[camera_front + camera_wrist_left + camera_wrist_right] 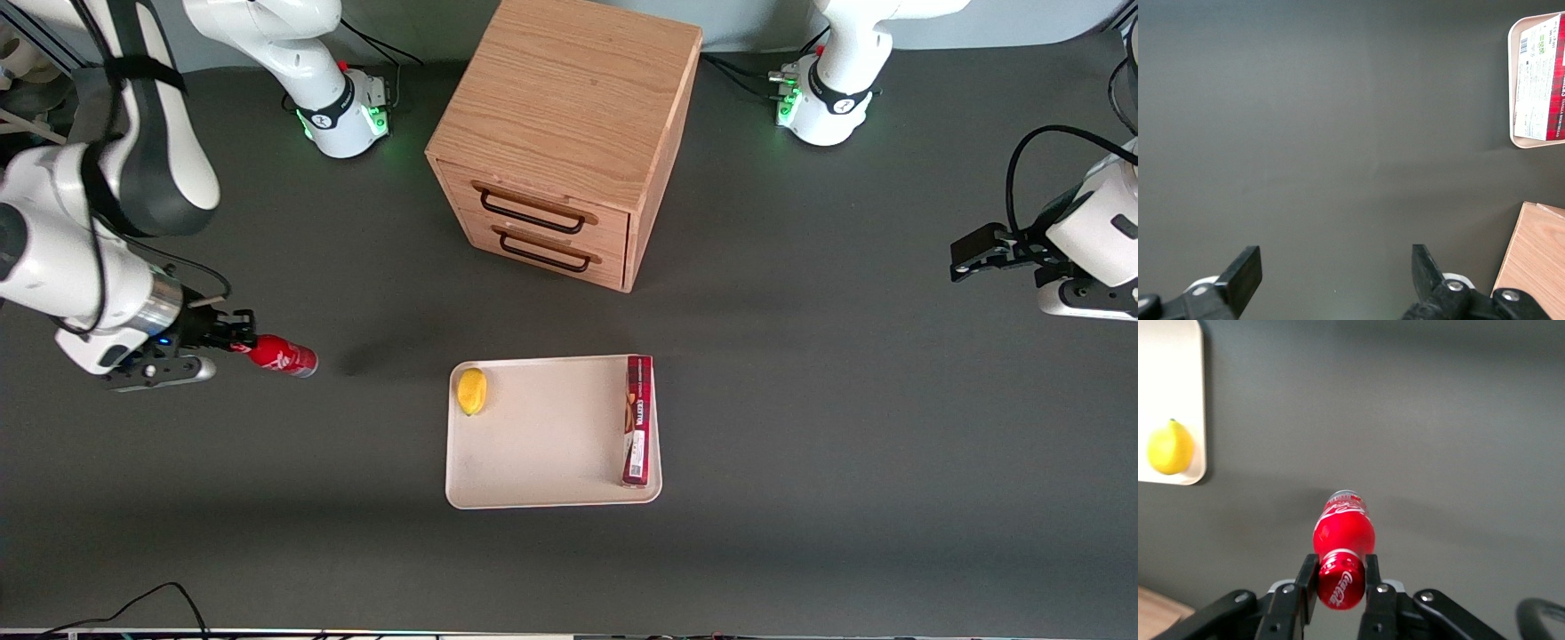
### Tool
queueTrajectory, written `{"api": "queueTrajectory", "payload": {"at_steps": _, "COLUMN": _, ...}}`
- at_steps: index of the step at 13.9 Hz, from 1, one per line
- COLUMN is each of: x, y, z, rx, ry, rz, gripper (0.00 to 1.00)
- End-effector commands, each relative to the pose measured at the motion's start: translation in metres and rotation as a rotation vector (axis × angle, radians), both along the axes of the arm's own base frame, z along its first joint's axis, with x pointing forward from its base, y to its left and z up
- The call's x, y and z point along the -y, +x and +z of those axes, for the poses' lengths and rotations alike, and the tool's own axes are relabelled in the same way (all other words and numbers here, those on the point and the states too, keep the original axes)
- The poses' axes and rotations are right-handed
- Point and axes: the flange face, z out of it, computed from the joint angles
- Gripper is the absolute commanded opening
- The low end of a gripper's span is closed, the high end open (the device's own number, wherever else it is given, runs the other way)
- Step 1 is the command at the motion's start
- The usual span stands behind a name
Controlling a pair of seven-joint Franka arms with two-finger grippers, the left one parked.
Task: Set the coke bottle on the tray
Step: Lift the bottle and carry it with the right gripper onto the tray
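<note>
Coke bottle (283, 356) held at its red cap end by the gripper (238, 345), hanging roughly upright, silvery base pointing down at the table. Fingers (1306, 580) closed on the cap from both sides. Bottle sits well apart from the tray, toward the working arm's end of the tabletop (800, 400). Tray carries a lemon (471, 390) and a long red box (637, 420). Wooden drawer cabinet (569, 124) stands farther from the front camera than the tray.

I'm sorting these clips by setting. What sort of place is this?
Probably a robotics lab bench: a dark table with a drawer cabinet, a tray, and the end effector shut on a coke bottle off the tray.
</note>
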Motion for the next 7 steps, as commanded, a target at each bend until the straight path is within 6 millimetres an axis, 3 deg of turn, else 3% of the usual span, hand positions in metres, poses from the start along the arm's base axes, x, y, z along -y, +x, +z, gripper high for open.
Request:
{"api": "queueTrajectory", "payload": {"at_steps": 1, "x": 0.005, "y": 0.000, "z": 0.074, "rx": -0.004, "ry": -0.011, "rz": -0.003, "gripper": 0.00}}
{"api": "queueTrajectory", "payload": {"at_steps": 4, "x": 0.007, "y": -0.007, "z": 0.139, "rx": -0.005, "ry": -0.012, "rz": -0.017, "gripper": 0.00}}
{"api": "queueTrajectory", "payload": {"at_steps": 5, "x": 0.004, "y": -0.007, "z": 0.152, "rx": -0.014, "ry": -0.010, "rz": -0.013, "gripper": 0.00}}
{"api": "queueTrajectory", "payload": {"at_steps": 7, "x": 0.000, "y": 0.003, "z": 0.160, "rx": -0.010, "ry": -0.008, "rz": -0.012, "gripper": 0.00}}
